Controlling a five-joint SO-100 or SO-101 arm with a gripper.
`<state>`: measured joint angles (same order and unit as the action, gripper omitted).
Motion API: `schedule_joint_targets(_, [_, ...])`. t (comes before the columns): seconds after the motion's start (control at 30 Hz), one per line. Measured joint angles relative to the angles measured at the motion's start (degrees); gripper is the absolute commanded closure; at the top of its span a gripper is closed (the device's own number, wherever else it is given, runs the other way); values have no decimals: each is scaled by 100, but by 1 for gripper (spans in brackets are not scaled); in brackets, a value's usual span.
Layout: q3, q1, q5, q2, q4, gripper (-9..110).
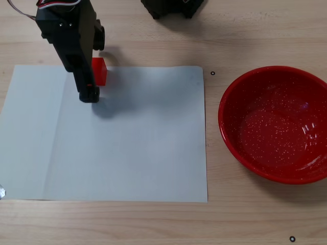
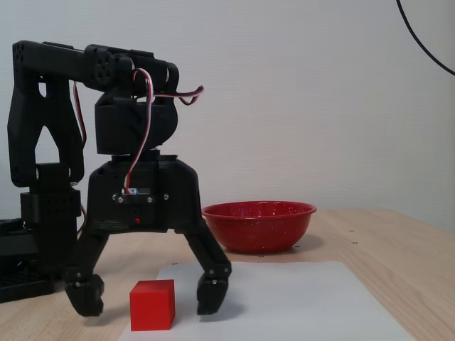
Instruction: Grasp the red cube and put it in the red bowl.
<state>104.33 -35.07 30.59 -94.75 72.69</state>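
Observation:
The red cube (image 1: 99,71) sits on a white sheet of paper (image 1: 133,143) near its top left, half hidden under the black arm. In the side fixed view the cube (image 2: 152,304) stands on the paper between the two spread fingers of my gripper (image 2: 149,298), untouched, with the fingertips (image 2: 212,295) low near the table. In the top-down fixed view my gripper (image 1: 91,71) is open over the cube, with both fingertips showing. The red speckled bowl (image 1: 276,127) stands empty at the right, off the paper; it also shows behind the arm (image 2: 259,224).
The arm's black base (image 1: 171,7) is at the top edge. Small black rings (image 1: 212,73) lie on the wooden table. A black cable (image 2: 426,35) hangs at the top right of the side view.

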Motion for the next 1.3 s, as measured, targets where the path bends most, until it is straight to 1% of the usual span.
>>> schedule_joint_targets(0.43, [-26,62,-35,334,-211,34])
schedule_joint_targets(0.6, [-167,88,-35,483,-193,37])
schedule_joint_targets(0.8, [-237,97,-35,492,-158,47])
schedule_joint_targets(1.3, [-396,97,-35,554,642,50])
